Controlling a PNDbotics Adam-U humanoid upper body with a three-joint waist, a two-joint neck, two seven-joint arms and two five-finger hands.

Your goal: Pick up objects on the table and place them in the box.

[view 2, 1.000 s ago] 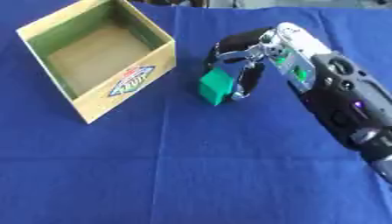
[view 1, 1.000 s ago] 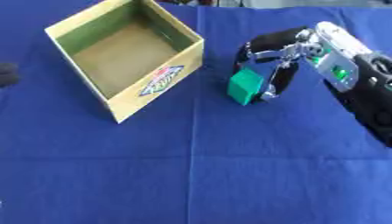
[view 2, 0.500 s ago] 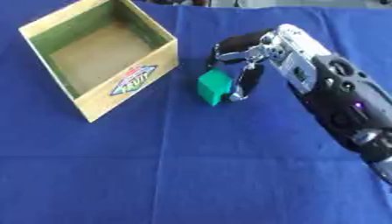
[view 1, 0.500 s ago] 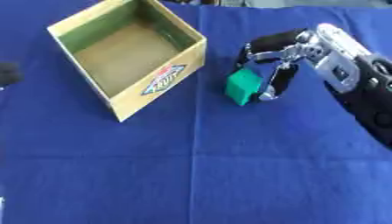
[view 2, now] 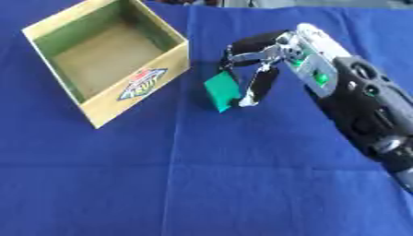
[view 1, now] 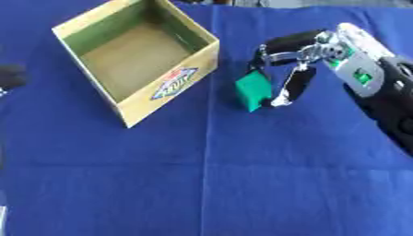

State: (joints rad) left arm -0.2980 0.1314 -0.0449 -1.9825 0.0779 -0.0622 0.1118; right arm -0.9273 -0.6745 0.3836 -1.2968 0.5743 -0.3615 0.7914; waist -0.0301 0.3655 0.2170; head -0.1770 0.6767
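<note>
Blue cloth (view 1: 202, 184) covers the whole table before me, creased with faint fold lines that run across and down it, and the near part carries nothing.

Farther out, on my right side, my right hand (view 1: 303, 64), black and silver with a green panel on its back, reaches in from the right edge. Its fingers and thumb curl round a small green block (view 1: 253, 90), pinching it between them; one long dark finger (view 1: 295, 85) runs down the block's right side. I hold the block tilted, one corner pointing down, and a dark shadow lies on the cloth just under and to the left of it. I cannot tell whether its lowest corner touches the cloth.

To the left of the block, near it but apart, stands an open square cardboard box (view 1: 197, 64) with yellowish outer walls, a green lining inside and a plain brown floor. It sits askew to me, one corner toward me, and its near right wall bears a printed label in blue, white and red. Nothing lies inside it. The green block is outside the box, beside that labelled wall.

At the far left edge, level with the box, a dark rounded shape (view 1: 11, 76) shows; I take it for part of my left hand (view 1: 11, 76), but I cannot tell how its fingers stand.
</note>
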